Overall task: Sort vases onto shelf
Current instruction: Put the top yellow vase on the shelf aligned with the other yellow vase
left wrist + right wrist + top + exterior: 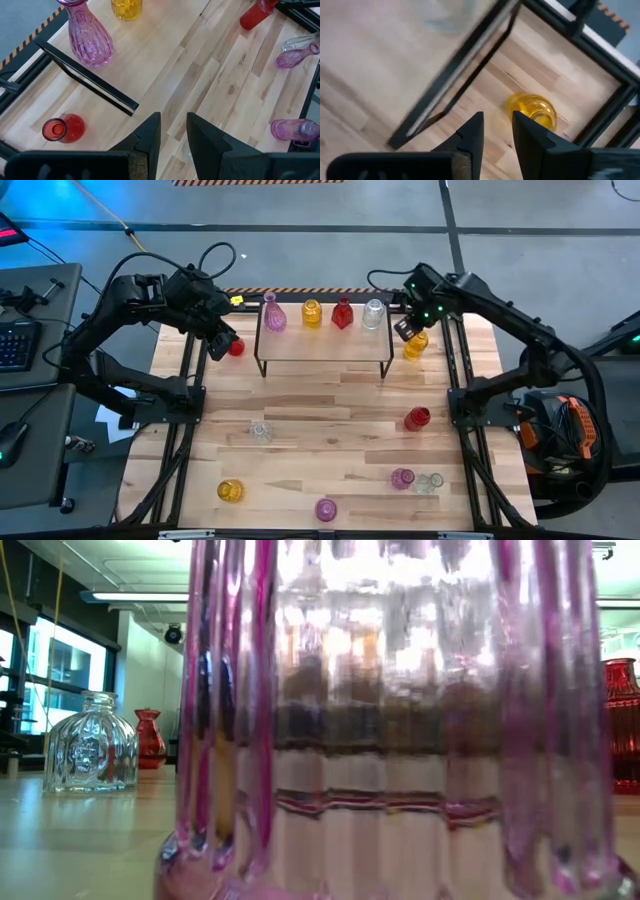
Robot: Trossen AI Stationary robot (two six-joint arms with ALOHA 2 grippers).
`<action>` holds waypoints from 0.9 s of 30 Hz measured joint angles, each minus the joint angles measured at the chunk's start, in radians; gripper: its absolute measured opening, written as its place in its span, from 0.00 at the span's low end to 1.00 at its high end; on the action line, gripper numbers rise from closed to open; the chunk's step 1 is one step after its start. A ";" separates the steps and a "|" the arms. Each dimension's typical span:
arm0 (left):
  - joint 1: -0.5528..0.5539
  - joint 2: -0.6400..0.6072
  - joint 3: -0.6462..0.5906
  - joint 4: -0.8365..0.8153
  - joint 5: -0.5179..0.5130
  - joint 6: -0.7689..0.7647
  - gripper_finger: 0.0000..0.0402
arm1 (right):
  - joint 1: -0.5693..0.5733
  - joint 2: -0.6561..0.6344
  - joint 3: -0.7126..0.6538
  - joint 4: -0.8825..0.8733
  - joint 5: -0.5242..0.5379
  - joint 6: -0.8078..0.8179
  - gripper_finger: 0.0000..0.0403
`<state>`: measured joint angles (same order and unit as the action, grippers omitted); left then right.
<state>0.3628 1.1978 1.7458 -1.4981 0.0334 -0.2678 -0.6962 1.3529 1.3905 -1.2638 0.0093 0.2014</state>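
Note:
The shelf point(325, 345) stands at the far middle of the table, with a pink point(272, 315), a yellow point(312, 313), a red point(342, 313) and a clear vase point(373, 313) upright on its top. My left gripper point(222, 340) hovers by the shelf's left end, above a red vase point(62, 128) that stands on the table; its fingers point(150, 135) are slightly apart and hold nothing. My right gripper point(408, 328) hovers at the shelf's right end, over a yellow vase point(532, 111) on the table. It is also narrowly open and holds nothing.
More vases are spread over the near half of the table: a clear one point(261, 430), a yellow one point(231, 491), two pink ones point(326, 509) point(402, 478), another clear one point(430, 482) and a red one point(417, 418). One pink vase point(400, 740) fills the low view.

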 joint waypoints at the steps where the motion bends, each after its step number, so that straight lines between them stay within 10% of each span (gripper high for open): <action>1: 0.000 0.000 0.000 0.000 0.000 0.000 0.21 | -0.018 0.003 -0.016 0.011 -0.008 -0.001 0.21; 27: 0.000 0.000 0.000 0.000 0.000 0.000 0.21 | -0.181 0.033 -0.226 0.096 -0.084 -0.053 0.33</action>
<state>0.3628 1.1976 1.7458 -1.4982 0.0334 -0.2680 -0.8776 1.3862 1.1643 -1.1681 -0.0743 0.1486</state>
